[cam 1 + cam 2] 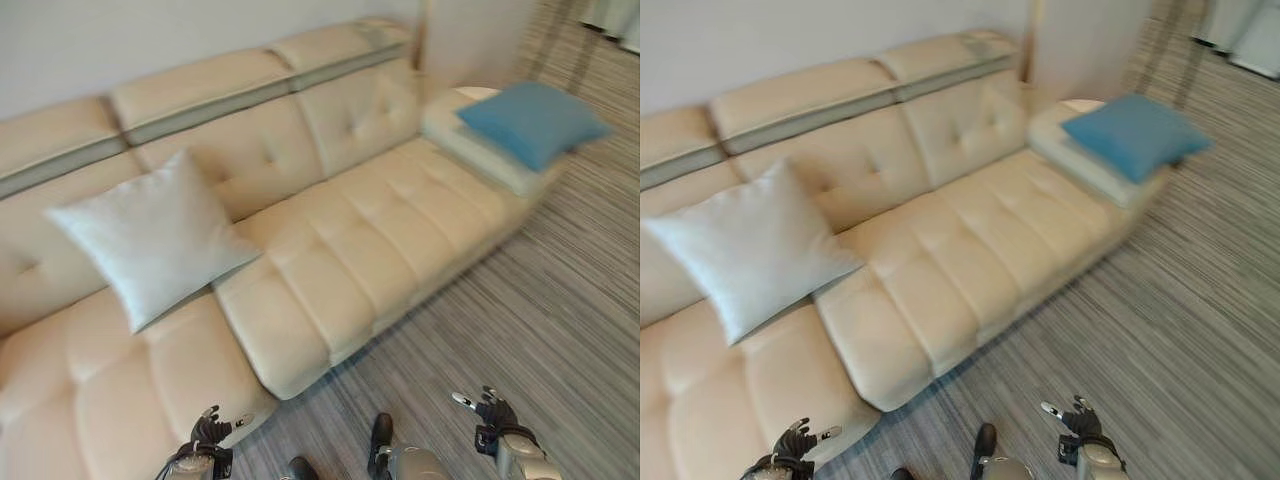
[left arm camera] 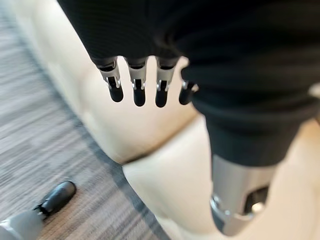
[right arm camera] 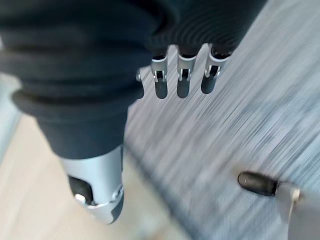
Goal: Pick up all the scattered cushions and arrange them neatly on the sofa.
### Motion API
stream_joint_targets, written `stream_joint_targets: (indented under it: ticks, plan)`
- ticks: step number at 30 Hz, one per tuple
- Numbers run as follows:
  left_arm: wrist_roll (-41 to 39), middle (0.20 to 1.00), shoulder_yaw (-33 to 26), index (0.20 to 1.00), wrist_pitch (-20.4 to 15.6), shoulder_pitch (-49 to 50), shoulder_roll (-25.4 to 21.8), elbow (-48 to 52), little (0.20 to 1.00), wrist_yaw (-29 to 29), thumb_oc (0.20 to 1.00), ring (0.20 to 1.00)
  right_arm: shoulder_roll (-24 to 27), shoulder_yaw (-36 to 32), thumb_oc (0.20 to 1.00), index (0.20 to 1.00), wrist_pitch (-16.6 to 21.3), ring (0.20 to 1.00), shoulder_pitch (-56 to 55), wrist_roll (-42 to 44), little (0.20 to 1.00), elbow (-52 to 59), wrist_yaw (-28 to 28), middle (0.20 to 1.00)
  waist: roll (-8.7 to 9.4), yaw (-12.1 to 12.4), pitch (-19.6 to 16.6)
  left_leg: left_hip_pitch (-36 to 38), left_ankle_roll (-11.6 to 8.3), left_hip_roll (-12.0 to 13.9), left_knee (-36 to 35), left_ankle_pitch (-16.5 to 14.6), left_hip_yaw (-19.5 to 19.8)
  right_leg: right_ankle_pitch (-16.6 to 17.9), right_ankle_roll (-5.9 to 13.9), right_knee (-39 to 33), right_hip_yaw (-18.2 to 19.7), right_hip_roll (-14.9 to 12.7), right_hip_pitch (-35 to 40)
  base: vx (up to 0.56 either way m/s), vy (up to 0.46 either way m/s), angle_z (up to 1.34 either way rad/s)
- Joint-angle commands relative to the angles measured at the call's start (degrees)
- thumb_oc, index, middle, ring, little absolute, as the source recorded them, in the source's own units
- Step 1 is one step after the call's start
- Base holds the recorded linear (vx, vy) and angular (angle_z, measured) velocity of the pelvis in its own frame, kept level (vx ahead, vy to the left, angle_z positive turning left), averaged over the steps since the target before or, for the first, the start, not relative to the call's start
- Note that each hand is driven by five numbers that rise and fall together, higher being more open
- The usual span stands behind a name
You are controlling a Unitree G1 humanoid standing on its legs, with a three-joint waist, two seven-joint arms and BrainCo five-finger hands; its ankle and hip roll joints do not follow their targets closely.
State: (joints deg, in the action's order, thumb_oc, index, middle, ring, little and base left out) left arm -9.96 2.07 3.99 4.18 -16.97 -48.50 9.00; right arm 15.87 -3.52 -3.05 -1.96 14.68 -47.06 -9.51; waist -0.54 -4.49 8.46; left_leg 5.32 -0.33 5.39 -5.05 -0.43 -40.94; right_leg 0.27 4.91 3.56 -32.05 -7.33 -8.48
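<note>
A pale silver-white cushion [image 1: 150, 238] leans upright against the backrest of the cream sofa [image 1: 340, 240], on its left part. A blue cushion [image 1: 533, 121] lies flat on the sofa's far right end. My left hand [image 1: 208, 437] hangs low over the sofa's front left corner, its fingers [image 2: 137, 87] straight and holding nothing. Over the striped carpet at the lower right is my right hand [image 1: 492, 415], whose fingers [image 3: 182, 75] are also straight and empty. Both hands are well away from either cushion.
Grey striped carpet [image 1: 560, 330] runs in front of the sofa and to its right. A light wall [image 1: 120, 35] stands behind the sofa.
</note>
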Motion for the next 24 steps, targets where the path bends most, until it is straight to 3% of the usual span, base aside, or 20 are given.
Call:
stream_joint_targets:
  ticks: [1, 4, 5, 6, 7, 8, 10, 11, 12, 13, 14, 15, 17, 19, 21, 24]
  plan:
    - [2.5, 1.0, 0.8, 1.0, -1.0, -2.9, -0.5, 1.7, 1.0, 0.0, 1.0, 1.0, 2.7, -1.0, 1.0, 1.0, 0.8, 1.0, -0.1, 0.8, 1.0, 0.4, -1.3, 1.0, -0.95, -1.5, 0.5, 3.8, -1.04, -3.3, 0.0, -5.4, 5.0, 3.1, 4.51, -2.4, -2.1, -1.9, 0.9, 0.11, -0.15, -1.34]
    - [2.8, 1.0, 1.7, 1.0, -1.2, -4.3, 0.0, 1.2, 1.0, 0.1, 1.0, 1.0, 2.6, -1.3, 1.0, 1.0, 1.0, 1.0, -0.4, 2.3, 1.0, -0.5, -1.1, 1.0, -0.98, -2.4, -0.5, 5.2, -2.13, -2.2, 3.2, -6.6, 3.8, 1.4, 3.43, -3.1, -0.9, -0.9, 2.4, 0.4, -0.429, -0.74]
    - [1.6, 1.0, 1.9, 1.0, -1.4, -4.5, 0.3, 2.1, 1.0, -0.1, 1.0, 1.0, 2.9, -1.2, 1.0, 1.0, 1.0, 1.0, -0.6, 3.1, 1.0, -0.4, -1.0, 1.0, -1.32, -2.8, -0.6, 4.8, -4.31, 1.1, 10.7, -4.4, 2.8, -1.1, 1.93, -2.6, -0.2, 0.0, 3.7, 0.22, -0.275, -0.25]
    - [1.5, 1.0, 1.9, 1.0, -1.4, -4.5, 0.3, 2.1, 1.0, -0.1, 1.0, 1.0, 2.9, -1.2, 1.0, 1.0, 1.0, 1.0, -0.6, 3.1, 1.0, -0.4, -1.0, 1.0, -1.31, -2.7, -0.6, 4.6, -4.48, 1.4, 11.2, -4.6, 2.7, -1.1, 1.76, -2.7, -0.1, 0.2, 3.7, 0.36, -0.426, -0.41]
    - [0.6, 1.0, 1.8, 1.0, -1.5, -4.4, 0.5, 2.3, 1.0, 0.0, 1.0, 1.0, 3.2, -1.0, 1.0, 1.0, 1.1, 1.0, -0.5, 3.4, 1.0, -0.3, -1.1, 1.0, -1.33, -2.4, -0.5, 3.9, -5.91, 3.9, 16.6, -2.0, 2.5, -2.7, 0.62, -3.0, 0.4, 1.3, 4.8, 0.27, -0.326, -0.77]
    - [0.0, 1.0, 2.4, 1.0, -1.6, -4.5, 0.5, 2.8, 1.0, 0.1, 1.0, 1.0, 3.6, -0.1, 1.0, 1.0, 1.1, 1.0, -0.3, 3.2, 1.0, 0.1, -1.2, 1.0, -1.44, -1.9, -0.1, 2.9, -6.84, 5.5, 21.0, 1.0, 3.7, -3.8, -0.33, -3.2, 1.4, 2.3, 6.0, 0.35, -0.405, -0.91]
    - [-1.2, 1.0, 2.5, 1.0, -1.8, -4.0, 0.8, 4.2, 1.0, 0.2, 1.0, 1.0, 4.3, 0.7, 1.0, 1.0, 0.8, 1.0, 0.0, 2.8, 1.0, 0.6, -0.9, 1.0, -1.63, -0.5, 0.6, 0.6, -7.83, 6.8, 28.3, 3.4, 7.9, -5.1, -1.96, -4.2, 3.6, 4.0, 7.8, 0.31, -0.301, -0.79]
    - [-1.8, 1.0, 2.5, 1.0, -1.9, -3.7, 1.0, 4.2, 1.0, 0.5, 1.0, 1.0, 4.8, 1.3, 1.0, 1.0, 0.6, 1.0, 0.1, 2.4, 1.0, 0.4, -0.9, 1.0, -1.68, 0.1, 0.9, -0.6, -7.19, 6.2, 30.4, 4.0, 12.2, -5.8, -2.74, -4.7, 5.4, 4.7, 8.4, 0.28, -0.198, -1.16]
    - [-2.7, 1.0, 2.6, 1.0, -2.1, -3.3, 1.2, 4.8, 1.0, 0.7, 1.0, 1.0, 5.4, 2.0, 1.0, 1.0, 0.4, 1.0, 0.7, 1.8, 1.0, 1.1, -0.8, 1.0, -1.59, 0.9, 1.3, -3.2, -5.89, 3.6, 31.7, 2.3, 17.8, -5.8, -3.28, -5.6, 8.2, 5.2, 8.9, 0.33, -0.17, -1.27]
    - [-3.5, 1.0, 2.7, 1.0, -2.2, -2.7, 1.6, 5.2, 1.0, 0.9, 1.0, 1.0, 5.5, 2.4, 1.0, 1.0, 0.4, 1.0, 1.0, 2.0, 1.0, 1.4, -0.4, 1.0, -0.93, 2.1, 1.9, -7.8, -3.36, -0.5, 30.9, -1.1, 24.9, -5.3, -3.2, -6.8, 12.1, 5.6, 9.8, 0.31, -0.127, -1.34]
    - [-3.6, 1.0, 2.8, 1.0, -2.2, -2.5, 1.5, 5.1, 1.0, 0.9, 1.0, 1.0, 5.5, 2.6, 1.0, 1.0, 0.4, 1.0, 0.9, 2.0, 1.0, 1.2, -0.3, 1.0, -0.45, 2.5, 2.0, -9.7, -2.32, -1.6, 30.5, -2.4, 27.5, -5.4, -3.04, -6.8, 13.6, 5.6, 10.2, 0.24, -0.097, -0.85]
    - [-3.6, 1.0, 2.9, 1.0, -2.2, -2.5, 1.5, 5.1, 1.0, 0.9, 1.0, 1.0, 5.5, 2.6, 1.0, 1.0, 0.4, 1.0, 0.9, 2.0, 1.0, 1.2, -0.3, 1.0, -0.44, 2.5, 2.0, -9.8, -2.28, -1.7, 30.5, -2.5, 27.5, -5.4, -3.02, -6.8, 13.6, 5.6, 10.1, 0.16, -0.058, -0.75]
    - [-3.3, 1.0, 3.0, 1.0, -2.0, -1.7, 1.2, 5.7, 1.0, 0.9, 1.0, 1.0, 5.6, 2.7, 1.0, 1.0, 0.4, 1.0, 0.8, 1.9, 1.0, 1.0, -0.3, 1.0, 0.52, 3.7, 2.3, -13.7, -0.72, -5.0, 26.8, -5.0, 33.4, -6.1, -2.79, -6.3, 15.9, 5.3, 11.3, 0.25, -0.062, -0.74]
    - [-3.0, 1.0, 3.0, 1.0, -1.7, -1.0, 1.1, 5.4, 1.0, 0.8, 1.0, 1.0, 5.7, 3.1, 1.0, 1.0, 0.4, 1.0, 1.0, 1.7, 1.0, 0.7, -0.2, 1.0, 0.92, 4.4, 2.0, -16.2, -0.39, -7.9, 18.1, -2.8, 38.8, -6.5, -3.16, -6.2, 17.2, 5.4, 11.8, 0.33, -0.061, -0.6]
    - [-2.6, 1.0, 3.5, 1.0, -1.4, -0.8, 1.3, 4.3, 1.0, 0.7, 1.0, 1.0, 6.0, 3.6, 1.0, 1.0, 0.5, 1.0, 0.8, 1.5, 1.0, 1.0, -0.2, 1.0, 0.38, 4.8, 1.6, -16.7, -1.57, -8.6, 8.6, 2.7, 43.4, -7.4, -3.59, -6.0, 18.5, 6.6, 12.8, 0.38, -0.064, -0.5]
    - [-1.1, 1.0, 4.7, 1.0, -0.8, -0.9, 1.3, 2.9, 1.0, 0.5, 1.0, 1.0, 6.3, 4.5, 1.0, 1.0, 0.7, 1.0, 1.5, 0.9, 1.0, 1.2, -0.4, 1.0, -1.08, 4.7, 1.5, -21.2, -3.86, -9.9, 0.0, 5.9, 44.5, -9.3, -3.72, -5.4, 20.6, 8.8, 15.4, 0.46, -0.028, -0.25]
